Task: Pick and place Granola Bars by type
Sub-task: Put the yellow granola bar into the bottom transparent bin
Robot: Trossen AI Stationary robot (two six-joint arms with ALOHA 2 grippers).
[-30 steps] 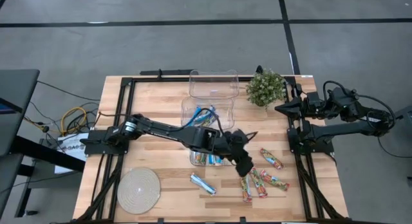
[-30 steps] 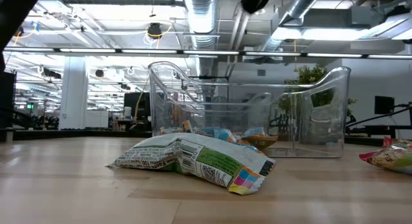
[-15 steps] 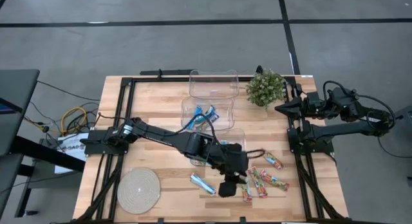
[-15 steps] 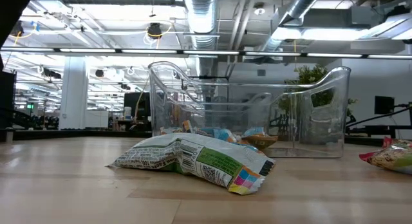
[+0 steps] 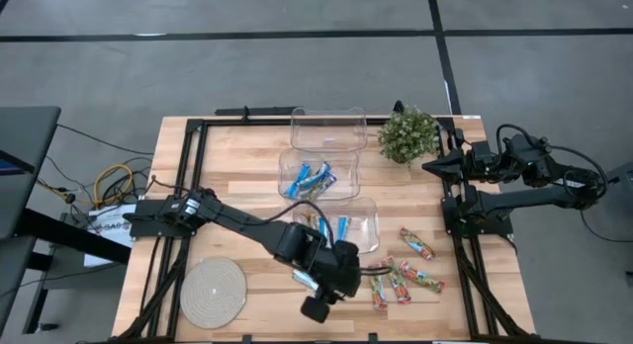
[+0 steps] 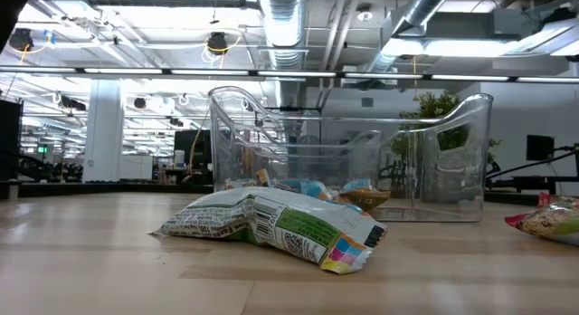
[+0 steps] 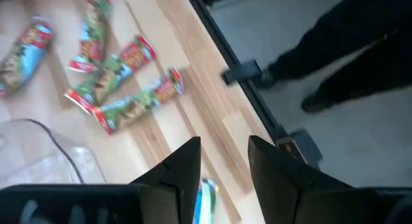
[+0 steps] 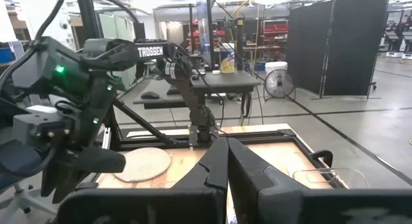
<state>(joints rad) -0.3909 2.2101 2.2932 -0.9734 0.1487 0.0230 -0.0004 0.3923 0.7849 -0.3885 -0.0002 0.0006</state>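
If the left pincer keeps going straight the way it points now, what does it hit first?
Probably the blue bar lying on the table just under the open left pincer. Depth is hard to judge, but nothing else shows in between.

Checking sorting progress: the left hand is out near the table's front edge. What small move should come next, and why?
Probably lower the left hand onto the blue bar and close. Its fingers stand apart and empty, with that bar showing between them; other blue bars lie in the middle bin. The right hand waits shut at the table's right side.
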